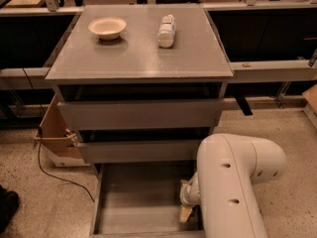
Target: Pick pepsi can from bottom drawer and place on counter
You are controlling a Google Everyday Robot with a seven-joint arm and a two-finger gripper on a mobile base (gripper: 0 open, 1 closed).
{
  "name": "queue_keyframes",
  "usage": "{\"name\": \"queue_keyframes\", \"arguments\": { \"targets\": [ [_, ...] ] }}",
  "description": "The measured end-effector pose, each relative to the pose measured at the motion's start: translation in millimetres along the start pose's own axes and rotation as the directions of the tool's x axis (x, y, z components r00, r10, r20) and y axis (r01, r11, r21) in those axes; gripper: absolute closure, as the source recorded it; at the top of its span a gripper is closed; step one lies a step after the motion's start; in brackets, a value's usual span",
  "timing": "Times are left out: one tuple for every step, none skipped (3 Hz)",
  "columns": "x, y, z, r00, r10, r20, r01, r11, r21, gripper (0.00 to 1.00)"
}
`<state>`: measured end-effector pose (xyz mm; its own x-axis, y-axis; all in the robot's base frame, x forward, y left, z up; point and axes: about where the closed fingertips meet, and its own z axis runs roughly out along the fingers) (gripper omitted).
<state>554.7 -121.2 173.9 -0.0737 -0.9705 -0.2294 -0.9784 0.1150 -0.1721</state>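
Claw [186, 209] sits low inside the drawer [133, 202], at about 5 o'clock in the view, close to the drawer's 3 o'clock wall and just over its floor. It is released, though the arm [233, 182] covers much of it.

No can shows anywhere. The drawer floor from 9 o'clock to the middle is bare and the 3 o'clock strip is hidden behind the arm, so the can most likely lies there, under or beside the claw. On the tabletop [138, 58] a bowl [107, 27] stands at 11 o'clock and a white bottle [167, 30] lies on its side at 1 o'clock; the half toward 6 o'clock is bare.

By my reading, the step in hand is the reach and grasp in the drawer. The next move calls for a sure grip on the can, a straight lift clear of the drawer wall and the two upper fronts [138, 114], then a swing up to the tabletop's bare 6 o'clock part, away from bowl and bottle.
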Motion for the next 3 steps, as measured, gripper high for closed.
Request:
{"name": "queue_keyframes", "arguments": {
  "targets": [
    [10.0, -5.4, 16.1, 0.999, -0.039, 0.008, 0.039, 0.9992, 0.010, 0.00],
    [14.4, -11.3, 24.3, 0.998, -0.062, 0.013, 0.062, 0.9979, 0.019, 0.00],
    [23.5, -13.2, 34.6, 0.997, -0.080, 0.008, 0.080, 0.9966, 0.020, 0.00]
  ]
}}
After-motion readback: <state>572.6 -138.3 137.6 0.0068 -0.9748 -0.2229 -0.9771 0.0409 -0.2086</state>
